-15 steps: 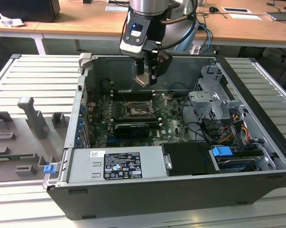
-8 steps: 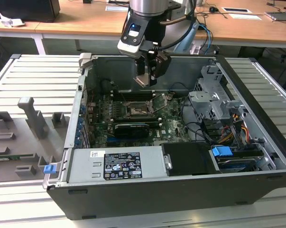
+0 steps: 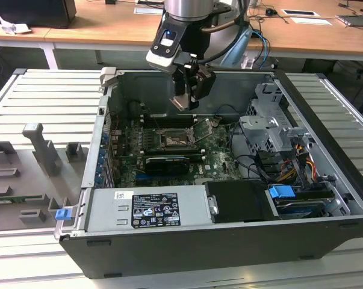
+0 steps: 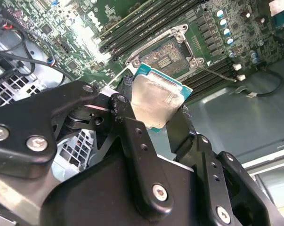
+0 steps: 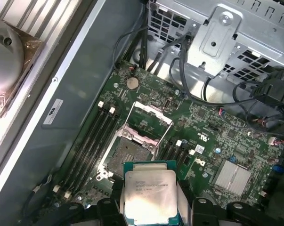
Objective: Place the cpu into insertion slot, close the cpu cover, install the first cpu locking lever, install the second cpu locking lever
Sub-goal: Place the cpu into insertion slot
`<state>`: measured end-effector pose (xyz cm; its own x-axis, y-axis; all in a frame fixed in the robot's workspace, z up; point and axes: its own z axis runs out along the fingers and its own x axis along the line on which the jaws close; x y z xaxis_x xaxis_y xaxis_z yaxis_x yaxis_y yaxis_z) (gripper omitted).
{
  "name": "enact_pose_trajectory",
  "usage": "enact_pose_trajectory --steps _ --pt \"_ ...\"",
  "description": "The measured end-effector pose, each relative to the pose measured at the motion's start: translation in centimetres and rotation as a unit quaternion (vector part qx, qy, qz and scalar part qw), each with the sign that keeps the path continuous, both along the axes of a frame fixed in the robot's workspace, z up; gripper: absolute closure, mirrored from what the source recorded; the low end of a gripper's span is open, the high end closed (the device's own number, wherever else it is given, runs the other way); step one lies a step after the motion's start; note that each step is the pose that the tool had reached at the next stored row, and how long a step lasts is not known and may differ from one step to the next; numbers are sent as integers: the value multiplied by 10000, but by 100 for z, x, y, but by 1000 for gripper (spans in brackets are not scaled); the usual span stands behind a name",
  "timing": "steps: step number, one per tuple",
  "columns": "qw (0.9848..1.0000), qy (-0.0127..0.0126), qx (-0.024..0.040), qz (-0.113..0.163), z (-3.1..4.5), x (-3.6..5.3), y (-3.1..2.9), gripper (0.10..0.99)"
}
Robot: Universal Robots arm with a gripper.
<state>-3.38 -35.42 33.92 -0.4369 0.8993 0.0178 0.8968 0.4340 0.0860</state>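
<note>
My gripper (image 3: pixel 186 101) hangs inside the open computer case, above the motherboard, shut on the cpu (image 3: pixel 180 103). In both wrist views the cpu (image 4: pixel 156 101) (image 5: pixel 150 192) is a flat square chip with a dull silvery top, pinched by its edges between the black fingers (image 4: pixel 127 92). The insertion slot (image 5: pixel 127 157) (image 4: pixel 167 54) lies open below it, bare contacts showing. Beside the slot, the cpu cover (image 5: pixel 152 108) stands swung up on its hinge. A thin metal locking lever (image 4: pixel 217 73) lies next to the slot.
Memory slots (image 5: pixel 87 146) flank the socket. In front of it lies a long black card (image 3: pixel 163 164). A grey power supply (image 3: pixel 148 208) fills the case front, with a drive cage (image 3: pixel 271 129) and cables on the exterior view's right. Grey fixtures (image 3: pixel 43 150) stand outside the case.
</note>
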Motion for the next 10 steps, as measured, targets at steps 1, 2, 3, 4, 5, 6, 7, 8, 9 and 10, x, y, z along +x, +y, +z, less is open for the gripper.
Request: enact_pose_trajectory --steps 1,2,3,4,5,6,7,8,9,10 --pt "10000 0 0 -80 -2 0 0 553" --pt "9999 0 0 -150 -2 0 0 553" --pt "9997 0 0 -242 -3 0 0 553" --pt "9995 0 0 -313 -4 0 0 553" --pt "9992 0 0 -391 -6 0 0 553" --pt "9990 0 0 -456 -7 0 0 553" --pt "9986 0 0 -537 -8 0 0 553" --pt "9982 0 0 -597 -9 0 0 553" --pt "9977 0 0 -685 -12 0 0 553" --pt "9973 0 0 -729 -13 0 0 553"
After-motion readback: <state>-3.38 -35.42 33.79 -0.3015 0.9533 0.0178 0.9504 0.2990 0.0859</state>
